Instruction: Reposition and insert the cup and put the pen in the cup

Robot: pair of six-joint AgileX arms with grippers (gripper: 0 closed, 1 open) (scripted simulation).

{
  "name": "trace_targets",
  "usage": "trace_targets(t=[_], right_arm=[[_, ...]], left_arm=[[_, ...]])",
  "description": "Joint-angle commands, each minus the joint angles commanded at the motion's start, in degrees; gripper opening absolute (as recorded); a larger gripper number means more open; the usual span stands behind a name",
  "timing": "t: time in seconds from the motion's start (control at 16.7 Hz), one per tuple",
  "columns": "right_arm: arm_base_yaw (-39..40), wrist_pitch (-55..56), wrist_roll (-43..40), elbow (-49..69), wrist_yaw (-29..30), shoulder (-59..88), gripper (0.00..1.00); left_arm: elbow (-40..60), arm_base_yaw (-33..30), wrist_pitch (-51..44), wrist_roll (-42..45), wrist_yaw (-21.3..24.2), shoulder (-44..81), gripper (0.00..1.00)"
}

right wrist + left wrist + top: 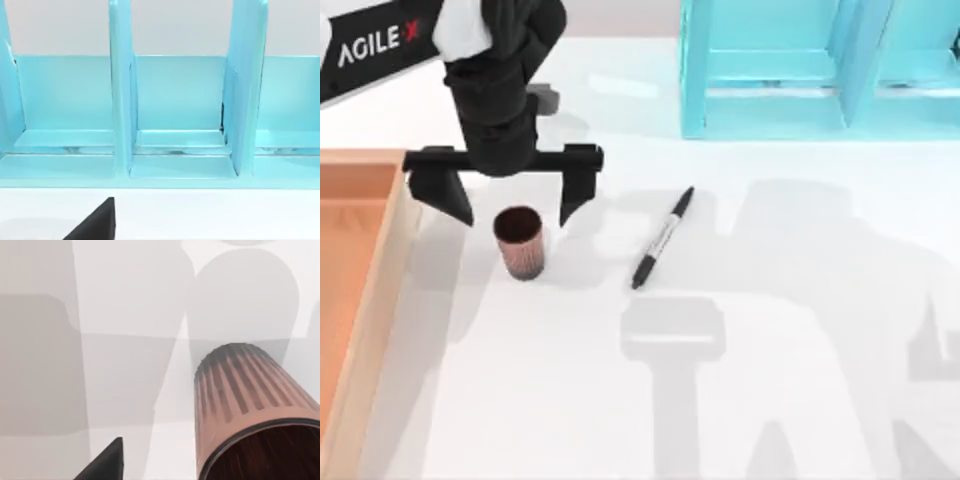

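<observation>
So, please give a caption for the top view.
Left gripper open above upright cup; pen lies on table.

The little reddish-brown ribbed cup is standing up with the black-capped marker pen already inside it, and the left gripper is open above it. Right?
Not quite. The slim black-capped marker pen lies flat on the white table, apart from the reddish-brown ribbed cup; the top view shows this. The cup is upright, and the left gripper is open above it.

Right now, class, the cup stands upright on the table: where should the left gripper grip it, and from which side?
Grip the cup across its ribbed side wall, coming from above. It stands upright with its mouth open, and the left gripper, fingers spread wide, already hangs over it, one finger on either side. The pen lies apart, to the right.
</observation>
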Motion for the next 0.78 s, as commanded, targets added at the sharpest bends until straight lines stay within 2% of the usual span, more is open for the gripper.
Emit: trace_targets(t=[0.24, 0.42, 0.6, 0.78], right_arm=[[0.0, 0.0, 0.0, 0.0, 0.0, 0.0, 1.0], [0.0, 0.0, 0.0, 0.0, 0.0, 0.0, 1.0], [0.0, 0.0, 0.0, 0.0, 0.0, 0.0, 1.0], [0.0, 0.0, 0.0, 0.0, 0.0, 0.0, 1.0]], left_arm=[[0.14, 0.07, -0.13, -0.01, 0.0, 0.06, 1.0], [4.0, 0.04, -3.68, -0.15, -0.03, 1.39, 1.0], [13.34, -0.15, -11.64, -0.26, -0.03, 4.03, 1.0], [27.58, -0.32, -21.84, -0.3, 0.09, 7.1, 1.0]])
